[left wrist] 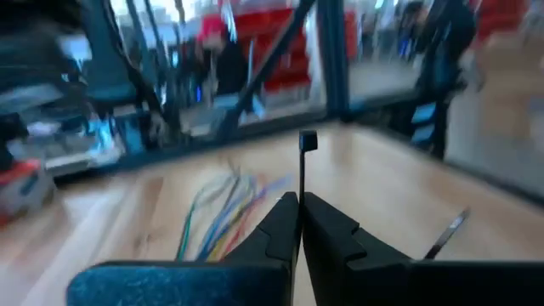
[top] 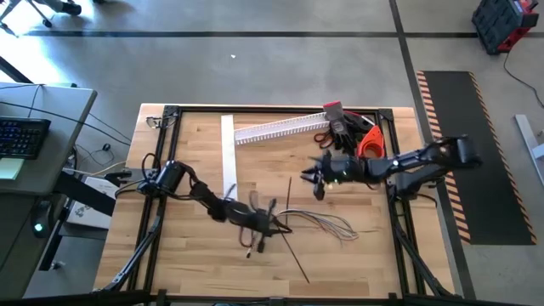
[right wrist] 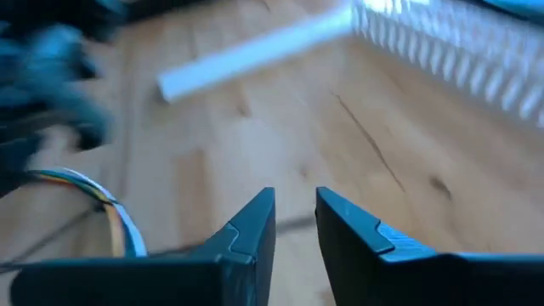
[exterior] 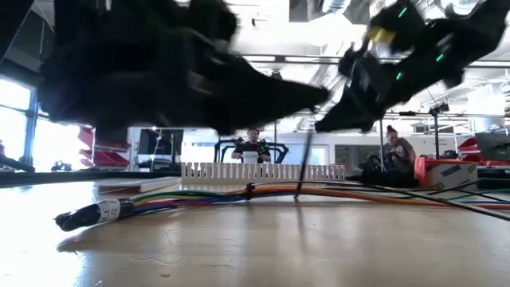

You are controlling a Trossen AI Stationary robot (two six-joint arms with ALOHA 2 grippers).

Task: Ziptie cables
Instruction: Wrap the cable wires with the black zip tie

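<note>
Left gripper jaws clamped on upright ziptie by cables; right gripper jaws apart above bare wood table. White slotted channel behind.

The table is pale, streaked wood in a black frame. The cables are grey from above; at table height they show red, orange, yellow, green and blue strands. The zipties are black. The slotted channel and flat strip are white. Both arms are dark. A floor mat is black, edged with orange stripes.
</note>
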